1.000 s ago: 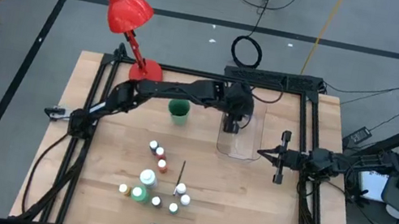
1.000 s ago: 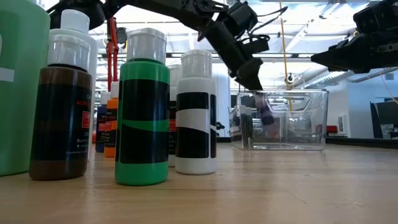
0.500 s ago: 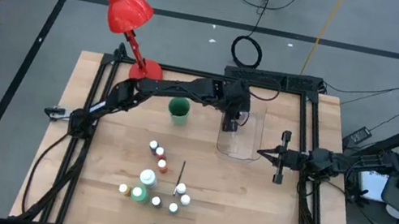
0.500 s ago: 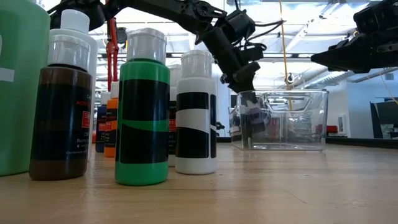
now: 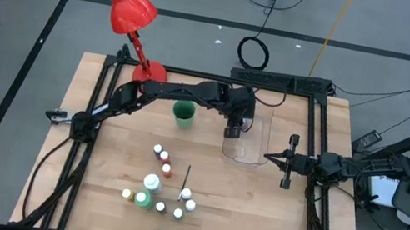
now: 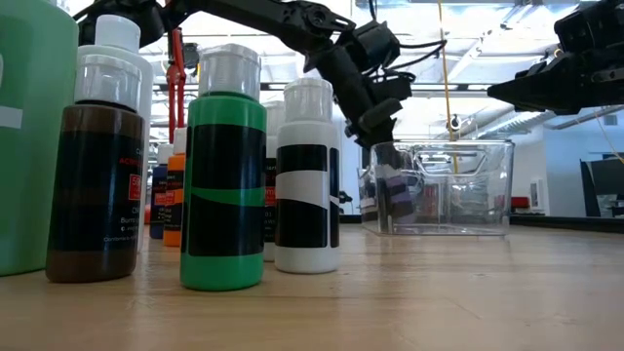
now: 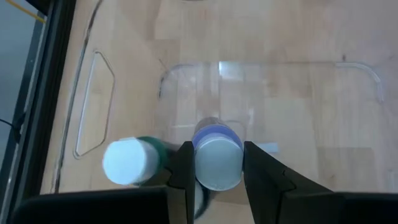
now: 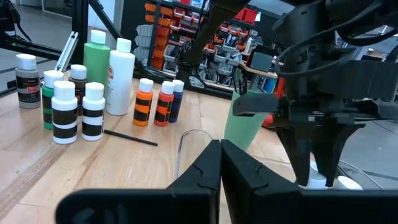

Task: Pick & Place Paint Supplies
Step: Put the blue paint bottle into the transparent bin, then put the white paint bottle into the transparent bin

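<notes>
Left gripper reaches into the tray, gripping a bottle.

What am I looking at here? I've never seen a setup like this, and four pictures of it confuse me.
Two robot arms work at a wooden table. One picture looks straight down, one looks level across the tabletop, and two come from cameras on the arms' wrists. The left gripper holds a small white-capped purple paint bottle low inside a clear plastic tray, beside another bottle lying there. The right gripper waits shut beside the tray. More paint bottles, a brush, a green cup and a red lamp also stand on the table.
</notes>
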